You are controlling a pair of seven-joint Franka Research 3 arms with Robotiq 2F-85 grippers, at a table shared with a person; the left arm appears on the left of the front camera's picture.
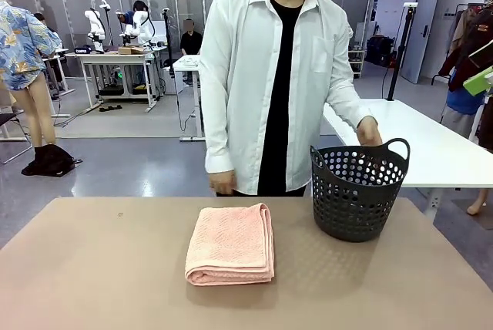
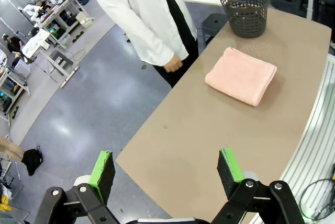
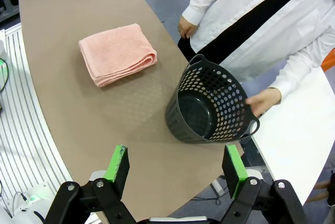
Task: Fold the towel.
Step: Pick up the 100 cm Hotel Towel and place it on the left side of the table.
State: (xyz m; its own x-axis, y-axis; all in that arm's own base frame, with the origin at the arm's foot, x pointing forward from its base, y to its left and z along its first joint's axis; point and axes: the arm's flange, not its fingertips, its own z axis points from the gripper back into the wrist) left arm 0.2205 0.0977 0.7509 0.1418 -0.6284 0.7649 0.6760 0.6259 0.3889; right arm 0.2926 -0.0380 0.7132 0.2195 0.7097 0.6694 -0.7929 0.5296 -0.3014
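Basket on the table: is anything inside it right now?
The right wrist view looks into the basket: its dark floor is bare, nothing inside. The person's hand holds its rim. The near inner wall is hidden. The folded towel lies beside it.

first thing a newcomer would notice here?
The salmon-pink towel, already folded into a neat stack, lies mid-table on the brown table. To its right stands a dark perforated basket, apart from the towel, with the person's hand at its far rim. Both the left gripper and right gripper hang open above the table, holding nothing.
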